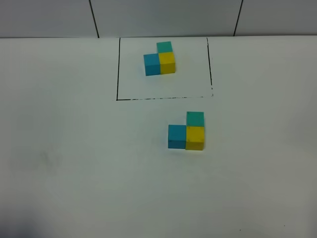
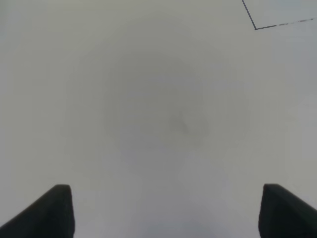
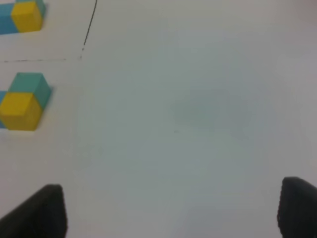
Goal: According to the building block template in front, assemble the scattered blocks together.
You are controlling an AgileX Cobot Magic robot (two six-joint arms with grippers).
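Scattered blocks (image 1: pixel 186 132) sit joined in an L, near side of the framed template (image 1: pixel 160 59). Left gripper (image 2: pixel 163 210) and right gripper (image 3: pixel 173 210) both gape wide over bare table (image 1: pixel 74 163), holding nothing.

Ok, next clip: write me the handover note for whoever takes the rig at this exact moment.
Left gripper: open, empty, over bare table, off to the side of the blocks.
Right gripper: open, empty, over bare table, beside the blocks.
Template: blue, yellow and teal cubes in an L inside the black frame at the far side.
Loose blocks: blue, yellow and teal sit pressed together in front of the frame, in the same L as the template.
Done: the assembly looks complete and matches.
Left: nothing obvious; maybe check the joints for gaps.
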